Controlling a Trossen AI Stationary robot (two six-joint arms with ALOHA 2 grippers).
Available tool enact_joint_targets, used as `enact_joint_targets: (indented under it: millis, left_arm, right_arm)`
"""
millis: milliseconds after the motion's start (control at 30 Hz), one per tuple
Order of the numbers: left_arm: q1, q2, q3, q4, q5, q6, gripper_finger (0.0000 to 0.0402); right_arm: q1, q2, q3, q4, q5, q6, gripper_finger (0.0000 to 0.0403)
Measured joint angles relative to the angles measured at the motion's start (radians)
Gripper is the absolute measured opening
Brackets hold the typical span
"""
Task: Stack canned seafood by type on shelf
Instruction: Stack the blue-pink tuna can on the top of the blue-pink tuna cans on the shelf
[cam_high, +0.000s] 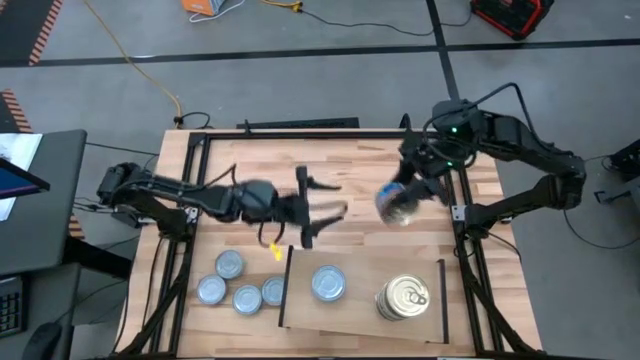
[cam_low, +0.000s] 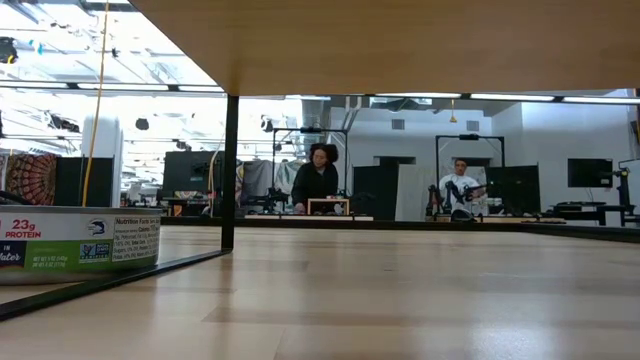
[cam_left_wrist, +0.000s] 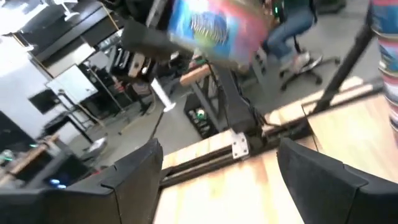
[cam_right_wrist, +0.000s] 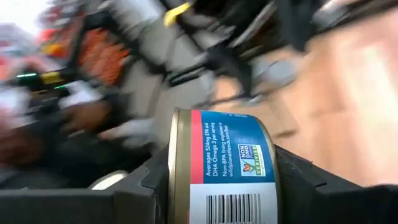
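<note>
Right gripper carries one tin over the table; left gripper hangs empty at mid-table.

Nearest the front edge, the shelf (cam_high: 360, 315) holds a silvery-blue tin (cam_high: 328, 283) and a gold-lidded stack (cam_high: 403, 298), well apart; four more silvery-blue tins (cam_high: 240, 283) cluster on the tabletop (cam_high: 360, 165) just left of the shelf. Farther back, the left gripper (cam_high: 325, 210) sits over the table's middle with its fingers (cam_left_wrist: 314, 177) spread wide and nothing between them. Beyond it to the right, the right gripper (cam_high: 418, 190) is clamped on a blue-and-red labelled tin (cam_right_wrist: 221, 168), held on edge between its fingers (blurred in the overhead view), clear of the shelf.
</note>
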Motion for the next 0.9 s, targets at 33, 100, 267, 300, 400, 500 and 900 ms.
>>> enact_joint_targets:
  millis: [33,100,267,300,400,500,900]
  left_arm:
    - [-0.026,0.001,0.000,-0.011,-0.035,0.016,0.0301]
    - [-0.073,0.001,0.000,-0.034,-0.090,0.033,0.0300]
    - [-0.180,0.001,0.000,-0.052,-0.221,0.035,0.0300]
    - [-0.197,0.001,0.000,-0.051,-0.247,0.040,0.0300]
    - [-0.226,0.001,0.000,-0.050,-0.271,0.034,0.0300]
    - [-0.240,0.001,0.000,-0.052,-0.280,-0.006,0.0299]
    - [-0.269,0.001,0.000,-0.054,-0.341,-0.061,0.0299]
  right_arm:
    - [0.000,0.000,0.012,-0.019,-0.041,0.027,0.0209]
    - [0.001,0.000,0.022,-0.041,-0.110,0.123,0.0211]
    - [0.052,0.009,0.023,-0.032,-0.172,0.428,0.0219]
    - [0.074,0.013,0.023,-0.028,-0.172,0.465,0.0218]
    - [0.139,0.038,0.023,-0.006,-0.173,0.578,0.0212]
    - [0.216,0.064,0.022,0.029,-0.174,0.639,0.0212]
    - [0.337,0.103,0.022,0.035,-0.133,0.747,0.0212]
